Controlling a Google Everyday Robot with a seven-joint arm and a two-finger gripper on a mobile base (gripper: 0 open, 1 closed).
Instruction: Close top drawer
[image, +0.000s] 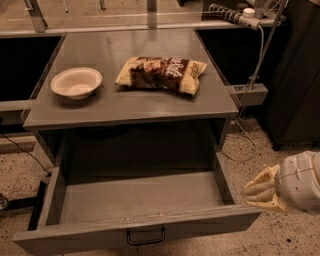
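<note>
From my seat at the controls, the top drawer (140, 200) fills the 6 o'clock part of the view. It is pulled well out of the grey cabinet (130, 107), and its shallow tray floor is showing. Its flat front runs along the bottom edge of the view, slightly askew, with the right corner higher than the left. The black wire handle (145, 236) sits at the middle of that front, low down at 6 o'clock, and nothing touches it. The gripper (252, 192) is at 4 o'clock, off the drawer's right front corner. Its cream tips point left toward the drawer's right side wall, near it but apart from it, and the white wrist housing (300, 182) sits behind them at the right edge of the view. The gripper is closed, and it holds nothing that I can see. On the cabinet top, a pale bowl (76, 82) stands upright at 10 o'clock. A crumpled brown and yellow snack bag (161, 74) lies flat at 12 o'clock, just to the bowl's right and not touching it. A white cable (257, 55) hangs down at 2 o'clock, beside a dark unit (295, 75) at the right. Speckled floor (280, 235) lies under the gripper.
</note>
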